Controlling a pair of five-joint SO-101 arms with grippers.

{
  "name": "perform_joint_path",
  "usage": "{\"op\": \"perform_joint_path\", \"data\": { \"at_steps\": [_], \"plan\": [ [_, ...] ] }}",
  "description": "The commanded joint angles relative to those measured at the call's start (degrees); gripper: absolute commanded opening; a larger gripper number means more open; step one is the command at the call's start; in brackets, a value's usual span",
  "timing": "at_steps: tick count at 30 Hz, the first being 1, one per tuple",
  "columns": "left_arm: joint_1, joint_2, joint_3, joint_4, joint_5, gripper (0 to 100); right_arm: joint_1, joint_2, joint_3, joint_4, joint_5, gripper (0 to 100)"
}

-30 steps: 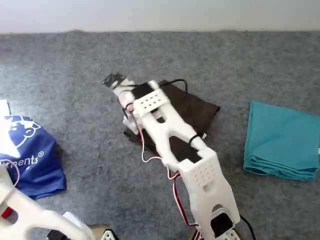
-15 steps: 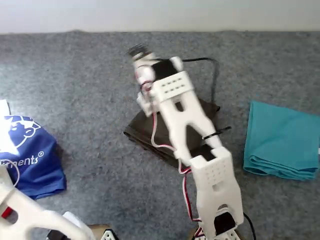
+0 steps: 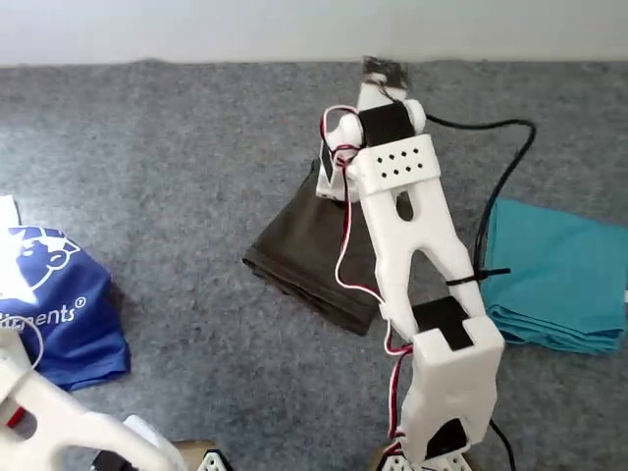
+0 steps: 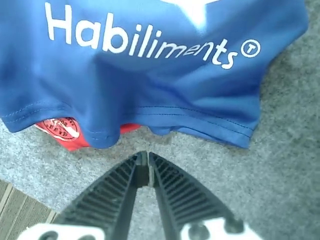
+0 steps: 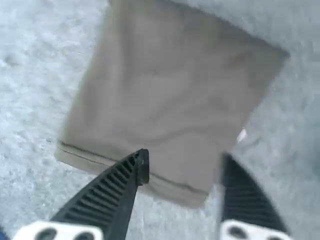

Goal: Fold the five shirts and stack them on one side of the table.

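Brown cloth marks the centre of the scene: the brown shirt (image 3: 309, 245) lies folded into a flat rectangle on the grey table (image 3: 167, 147), with the right arm stretched across it. The right gripper (image 5: 185, 167) hangs above the shirt with its jaws spread apart and nothing between them, so the shirt rests free on the table rather than in a grasp. The fold looks finished, and the open jaws would suit either a release or a fresh pinch for carrying. Toward the table's right edge the teal shirt (image 3: 554, 275) sits folded, its layers showing along the near edge. It is probably the start of the stack, which would make it the brown shirt's destination. At the opposite side the blue shirt (image 4: 150, 75) lies loose and rumpled over a red shirt (image 4: 57, 129), both apparently awaiting their turn. The left gripper (image 4: 148, 170) is clenched on nothing, poised just short of the blue hem near the table's edge, seemingly parked clear of the working arm.
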Motion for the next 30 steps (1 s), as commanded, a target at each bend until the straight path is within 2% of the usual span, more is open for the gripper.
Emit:
{"op": "perform_joint_path", "data": {
  "at_steps": [1,7,18,28,30],
  "plan": [
    [0.35,-1.32,-0.48,-0.7,0.44,2,0.92,-3.56,5.1,2.33,-4.75,36.7],
    [0.44,-1.32,-0.48,-0.7,0.44,2,0.92,3.3,6.15,-0.4,-5.89,42.8],
    [0.26,-1.32,-0.48,-0.7,0.44,2,0.31,14.64,6.15,-14.73,-5.54,42.8],
    [0.35,-1.32,-0.48,-0.7,0.44,2,0.22,26.95,6.15,-15.08,-7.47,42.3],
    [0.35,-1.32,-0.48,-0.7,0.44,2,0.31,27.3,5.98,-14.73,-7.47,37.4]
  ]
}}
